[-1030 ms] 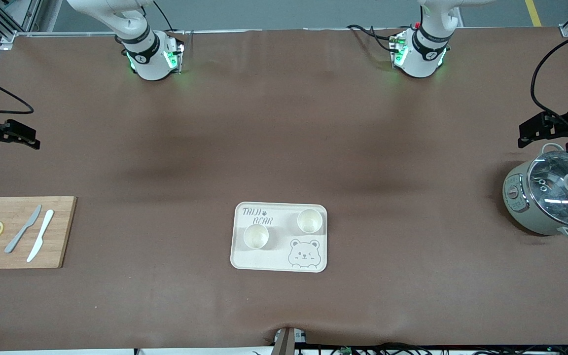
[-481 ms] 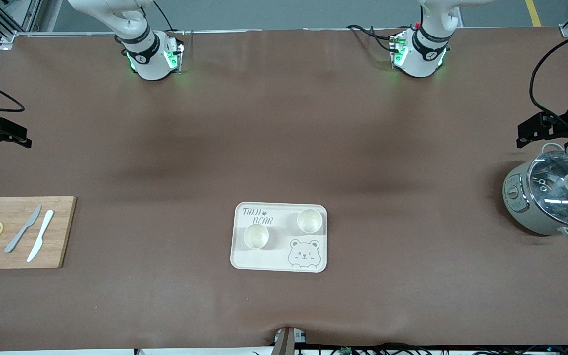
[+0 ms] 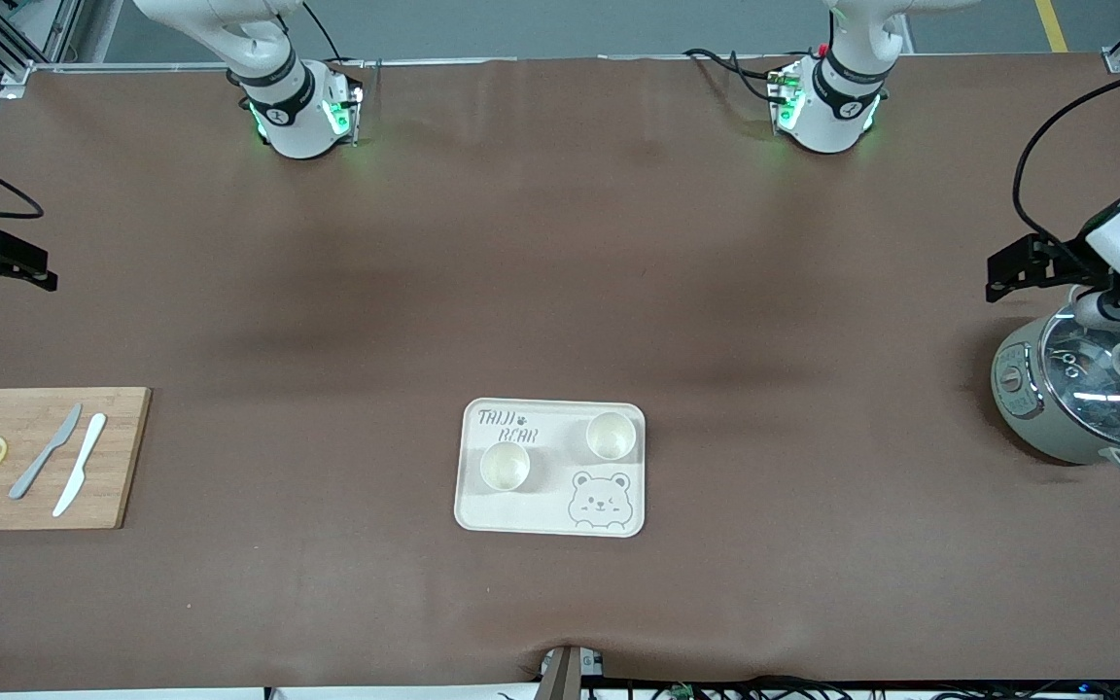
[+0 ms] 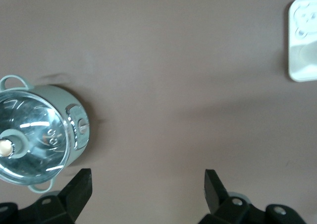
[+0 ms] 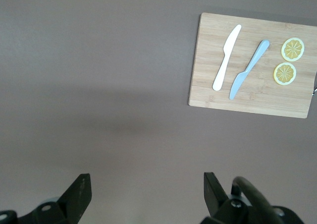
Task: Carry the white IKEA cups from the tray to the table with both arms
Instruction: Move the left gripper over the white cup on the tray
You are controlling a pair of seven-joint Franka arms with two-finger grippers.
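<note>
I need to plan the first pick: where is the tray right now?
In the front view the tray lies mid-table, nearer the camera than both bases, with both cups on it.

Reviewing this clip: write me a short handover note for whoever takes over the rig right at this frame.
Left gripper: open, empty, up over the table at the left arm's end, beside the lidded pot.
Right gripper: open, empty, over the table at the right arm's end; the cutting board lies nearer the front camera.
Tray: mid-table, holding both white cups upright, one toward the right arm's end, the other toward the left arm's end.
Done: nothing, neither cup touched.
Left: each arm reaches in to the tray, takes a cup and sets it on the table.
</note>
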